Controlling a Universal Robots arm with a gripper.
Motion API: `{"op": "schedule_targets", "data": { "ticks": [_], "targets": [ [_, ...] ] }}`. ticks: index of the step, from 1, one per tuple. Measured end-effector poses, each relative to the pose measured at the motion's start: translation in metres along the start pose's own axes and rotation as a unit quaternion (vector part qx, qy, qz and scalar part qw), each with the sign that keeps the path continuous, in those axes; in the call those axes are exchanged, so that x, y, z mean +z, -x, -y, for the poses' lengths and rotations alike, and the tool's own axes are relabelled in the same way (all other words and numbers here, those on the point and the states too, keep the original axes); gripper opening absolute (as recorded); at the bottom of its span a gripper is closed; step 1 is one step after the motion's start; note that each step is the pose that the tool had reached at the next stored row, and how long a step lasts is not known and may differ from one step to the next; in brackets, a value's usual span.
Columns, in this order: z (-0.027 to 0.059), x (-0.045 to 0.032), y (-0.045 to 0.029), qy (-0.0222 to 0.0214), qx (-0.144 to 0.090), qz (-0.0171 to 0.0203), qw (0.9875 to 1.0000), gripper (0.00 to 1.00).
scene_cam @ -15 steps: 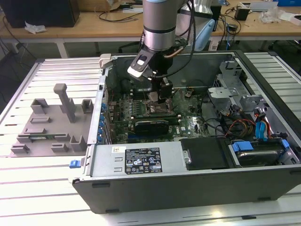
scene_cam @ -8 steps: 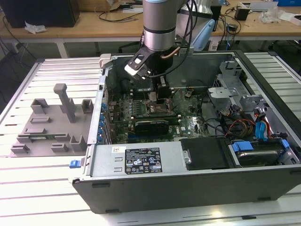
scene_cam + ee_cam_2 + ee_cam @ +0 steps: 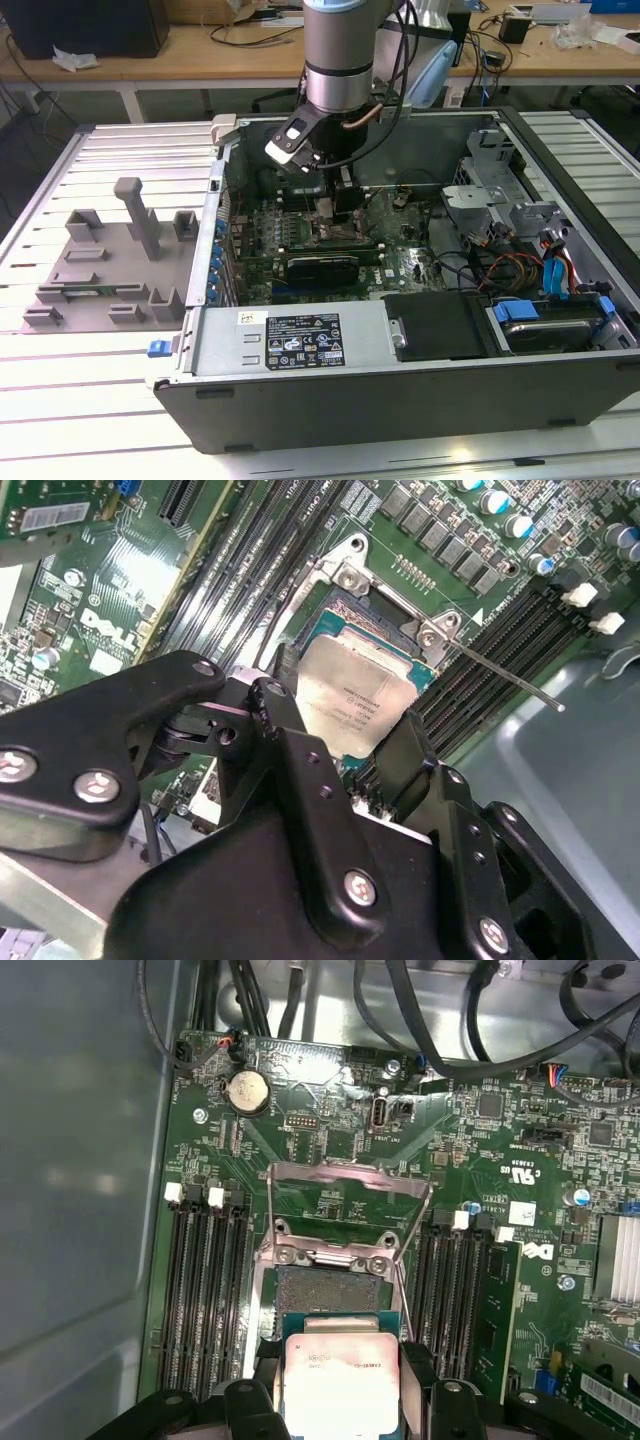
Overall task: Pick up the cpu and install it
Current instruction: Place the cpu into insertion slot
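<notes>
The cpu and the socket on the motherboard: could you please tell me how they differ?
The cpu has a shiny silver top; the socket is a dark bed. The cpu is clamped in the gripper; the socket is fixed to the motherboard, its frame open. Both are square.

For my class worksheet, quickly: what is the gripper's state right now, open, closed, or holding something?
The gripper is closed on the cpu, holding it by two opposite edges over the open socket.

Open PC case on slatted table; grey jig plate exterior view's left; coin cell on mobo.
</notes>
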State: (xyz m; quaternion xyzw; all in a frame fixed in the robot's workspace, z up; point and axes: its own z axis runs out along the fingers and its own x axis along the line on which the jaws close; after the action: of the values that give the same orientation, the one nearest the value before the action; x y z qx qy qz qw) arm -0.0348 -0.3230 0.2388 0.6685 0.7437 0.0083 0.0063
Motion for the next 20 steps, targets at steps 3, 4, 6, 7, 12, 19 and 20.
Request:
{"op": "schedule_targets", "data": {
  "ticks": [3,4,6,7,12,19,20],
  "targets": [
    [0.0001,0.0023,0.0000,-0.0001,0.000,0.0001,1.0000,0.55],
    [0.0001,0.0023,0.0000,-0.0001,0.000,0.0001,1.0000,0.55],
    [0.0001,0.0026,0.0000,0.0000,0.000,0.0000,1.0000,0.55],
    [0.0000,0.0031,0.0000,0.0002,0.000,-0.0002,1.0000,0.55],
    [0.0002,0.0088,0.0000,0.0000,0.000,0.0000,1.0000,0.55],
    [0.0002,0.0155,0.0000,0.0000,0.003,0.0001,1.0000,0.55],
    [0.0000,0.0160,0.0001,0.0000,0.006,0.0002,1.0000,0.55]
  ]
}}
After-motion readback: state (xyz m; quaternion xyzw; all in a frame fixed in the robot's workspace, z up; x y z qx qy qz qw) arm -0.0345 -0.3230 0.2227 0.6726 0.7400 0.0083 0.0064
